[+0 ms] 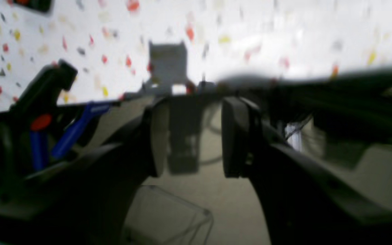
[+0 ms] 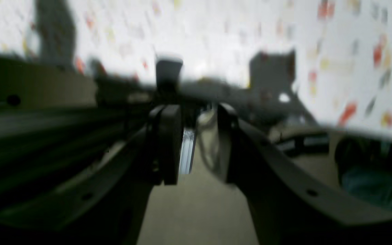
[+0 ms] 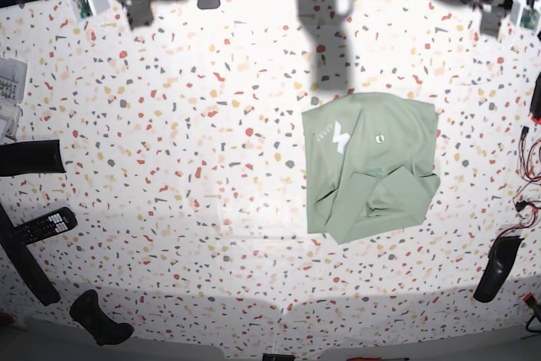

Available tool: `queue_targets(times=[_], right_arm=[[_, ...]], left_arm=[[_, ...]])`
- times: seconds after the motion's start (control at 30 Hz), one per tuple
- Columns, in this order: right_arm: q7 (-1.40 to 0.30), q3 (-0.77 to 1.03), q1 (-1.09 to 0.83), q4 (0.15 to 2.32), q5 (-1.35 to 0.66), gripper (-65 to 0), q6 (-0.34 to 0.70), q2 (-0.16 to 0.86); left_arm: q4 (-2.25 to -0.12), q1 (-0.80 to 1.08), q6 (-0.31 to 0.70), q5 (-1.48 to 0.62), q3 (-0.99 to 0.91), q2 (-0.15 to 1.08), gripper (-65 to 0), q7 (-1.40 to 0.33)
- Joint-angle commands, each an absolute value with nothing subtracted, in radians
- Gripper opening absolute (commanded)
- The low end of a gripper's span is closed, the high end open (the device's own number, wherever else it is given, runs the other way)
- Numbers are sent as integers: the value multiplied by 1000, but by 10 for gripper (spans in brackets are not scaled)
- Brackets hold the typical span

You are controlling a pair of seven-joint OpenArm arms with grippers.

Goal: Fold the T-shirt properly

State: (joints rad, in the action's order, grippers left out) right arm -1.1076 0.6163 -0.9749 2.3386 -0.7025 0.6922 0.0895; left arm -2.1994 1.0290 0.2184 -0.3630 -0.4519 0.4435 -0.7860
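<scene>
Right now I have the T-shirt [image 3: 370, 165] lying on the speckled terrazzo table [image 3: 169, 175], to the right of centre in the base view, and neither of my arms is touching it. It sits as a compact, roughly square bundle of pale sage-green cloth, with the white zigzag logo [image 3: 341, 136] facing up near its upper left and the tiny round mark [image 3: 379, 135] just to the right of that. A flap of fabric lies folded across the lower half, leaving creased, slanted edges toward the bottom corner, so the outline is not quite squared up. From the left wrist camera I see the left gripper [image 1: 191, 137] with its two dark fingers spread apart and nothing between them; behind the gap there is only blurred floor, some dark frame parts and the edge of the table. From the right wrist camera the right gripper [image 2: 196, 144] looks the same, its fingers parted with an empty gap, and a pale metal strip showing through it farther back. Both wrist views are soft and out of focus, so I cannot make out finer detail there. On the table's left edge in the base view I can pick out a black remote control [image 3: 44, 226] lying flat, well apart from the shirt.
</scene>
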Motion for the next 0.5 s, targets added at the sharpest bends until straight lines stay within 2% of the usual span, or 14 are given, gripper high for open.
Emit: queue_targets(times=[0.0, 0.17, 0.23, 0.47], right_arm=[[-1106, 622, -1009, 2356, -714, -470, 698, 99], [-1097, 622, -1113, 2356, -706, -470, 698, 120], [-1081, 622, -1129, 2302, -707, -470, 698, 133], [-878, 620, -1124, 1890, -706, -470, 698, 256]], left_arm=[[-2218, 1053, 219, -364, -459, 452, -420, -774], [-2194, 1095, 252, -368, -456, 451, -420, -745], [-2135, 1091, 305, -368, -456, 452, -420, -721], [-1697, 1008, 403, -375, -456, 448, -420, -526]])
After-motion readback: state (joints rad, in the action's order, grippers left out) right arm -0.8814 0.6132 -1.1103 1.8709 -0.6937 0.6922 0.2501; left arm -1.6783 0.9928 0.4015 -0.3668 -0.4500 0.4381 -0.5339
